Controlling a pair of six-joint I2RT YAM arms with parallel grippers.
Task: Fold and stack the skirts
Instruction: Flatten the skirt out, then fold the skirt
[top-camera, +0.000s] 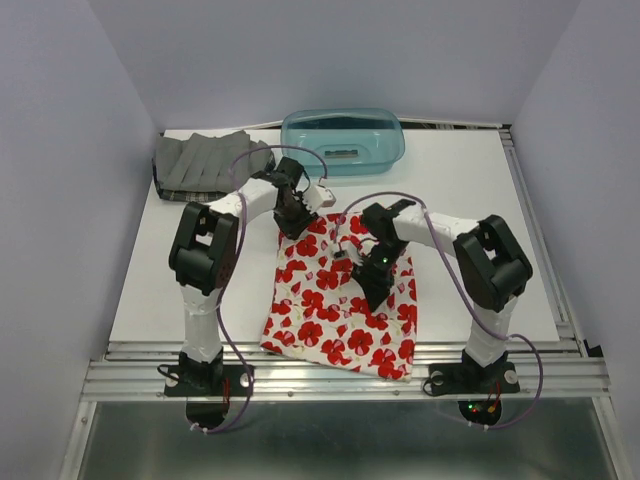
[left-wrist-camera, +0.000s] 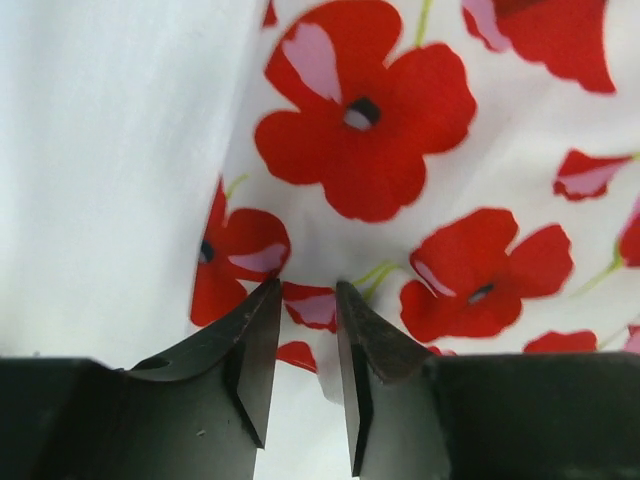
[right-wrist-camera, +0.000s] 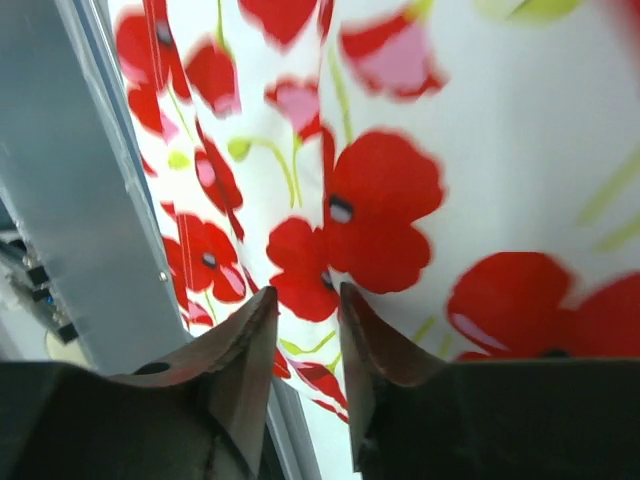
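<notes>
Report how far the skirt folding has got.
Done: two skirts are stacked. The grey pleated skirt lies on top of a plaid one at the table's far left corner; whether it is folded is unclear. In hand: the left gripper and right gripper are both down on the red-flowered skirt, which lies spread out; a firm grip cannot be confirmed. Left: fold that skirt and stack it with the other two. Three skirts are in view.

The printed skirt (top-camera: 345, 310) is white with red poppies, dark centres, pink highlights and thin green stems. The pleated skirt (top-camera: 200, 165) is plain grey. The basket (top-camera: 300, 150) is translucent teal and the table (top-camera: 470, 200) white. The left arm (top-camera: 205, 250) and right arm (top-camera: 490, 262) are white and black, with purple cables (top-camera: 440, 255).
</notes>
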